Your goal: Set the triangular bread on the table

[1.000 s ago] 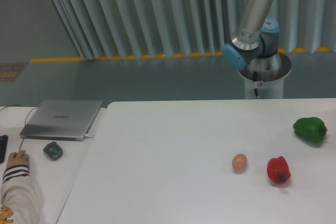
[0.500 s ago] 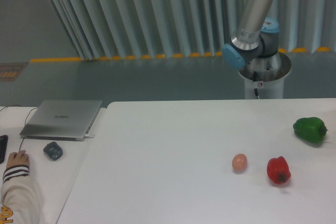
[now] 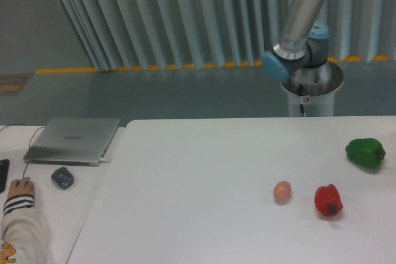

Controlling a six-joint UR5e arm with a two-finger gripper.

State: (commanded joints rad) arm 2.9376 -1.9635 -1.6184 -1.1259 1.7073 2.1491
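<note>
Jaws and triangular bread out of frame

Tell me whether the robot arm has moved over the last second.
Yes, slightly. The arm's upper link has shifted a little to the right against the ribbed wall behind it. The egg, red pepper and green pepper lie unmoved.

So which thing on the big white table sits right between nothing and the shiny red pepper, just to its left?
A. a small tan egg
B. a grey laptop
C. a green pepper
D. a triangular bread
A: the small tan egg lies just left of the shiny red pepper on the large white table; the green pepper sits further right, and the grey laptop rests on the adjoining desk.
</note>
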